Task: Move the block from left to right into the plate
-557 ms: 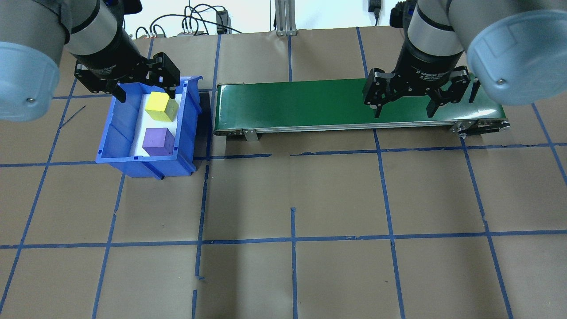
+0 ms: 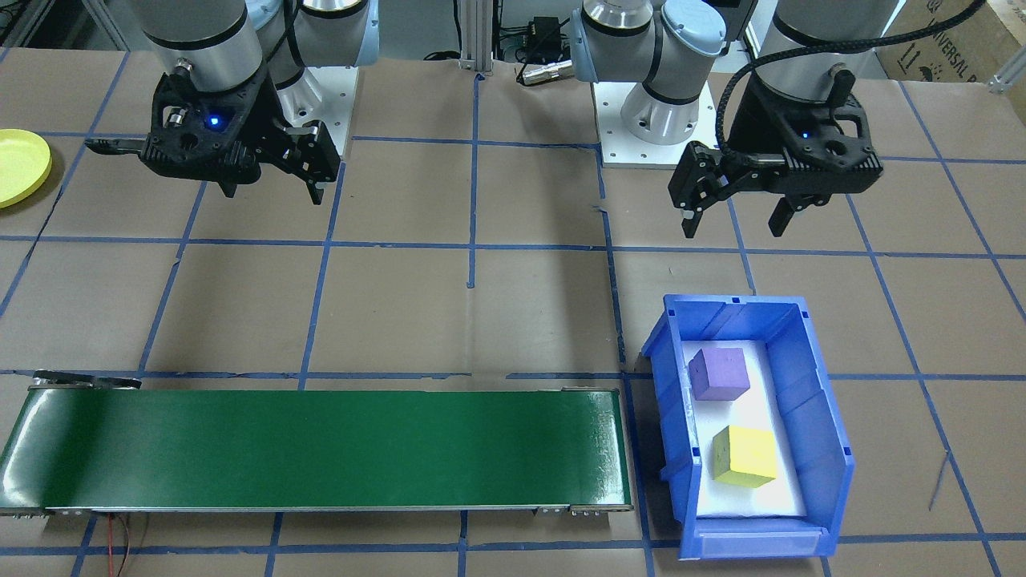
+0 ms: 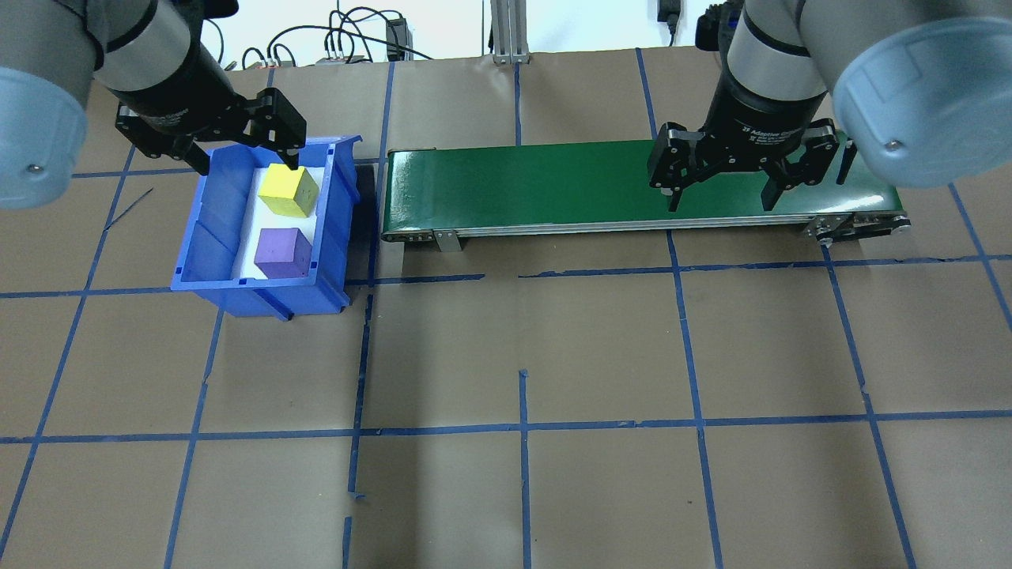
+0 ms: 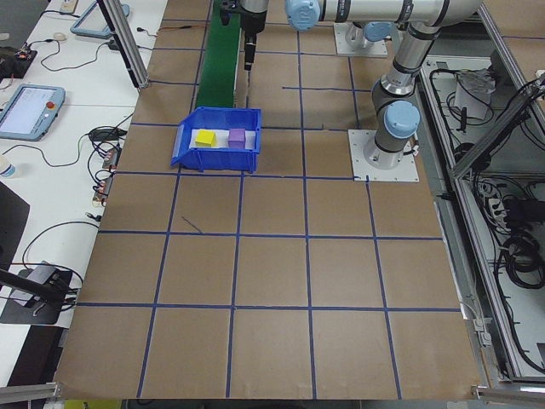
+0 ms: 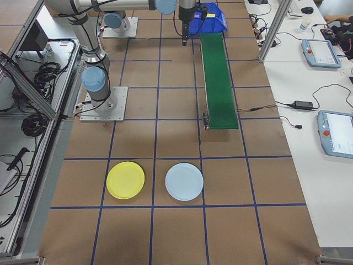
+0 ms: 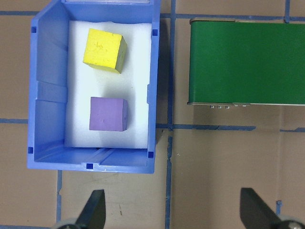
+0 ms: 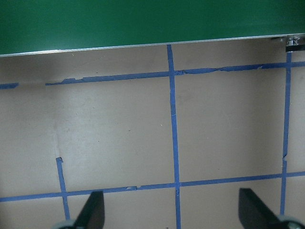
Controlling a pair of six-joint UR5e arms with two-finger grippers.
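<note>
Two blocks lie in a blue bin (image 3: 207,231) with white lining: a yellow block (image 3: 288,190) (image 6: 105,49) and a purple block (image 3: 281,253) (image 6: 108,113). My left gripper (image 3: 249,163) (image 2: 732,231) hangs open and empty, high up near the bin's end on the purple block's side, touching neither block. My right gripper (image 3: 720,204) (image 2: 272,195) is open and empty above the bare table on my side of the green conveyor (image 3: 553,186). The yellow plate (image 5: 126,180) (image 2: 20,167) lies on the table at the robot's far right.
The conveyor (image 2: 321,449) runs from beside the bin toward the right. A pale blue plate (image 5: 184,181) lies next to the yellow one. Brown paper with blue tape lines covers the table. Cables and monitors sit along the far edge.
My left gripper has shifted a little left and toward the table's far edge in the overhead view. The right gripper and both blocks have not moved.
</note>
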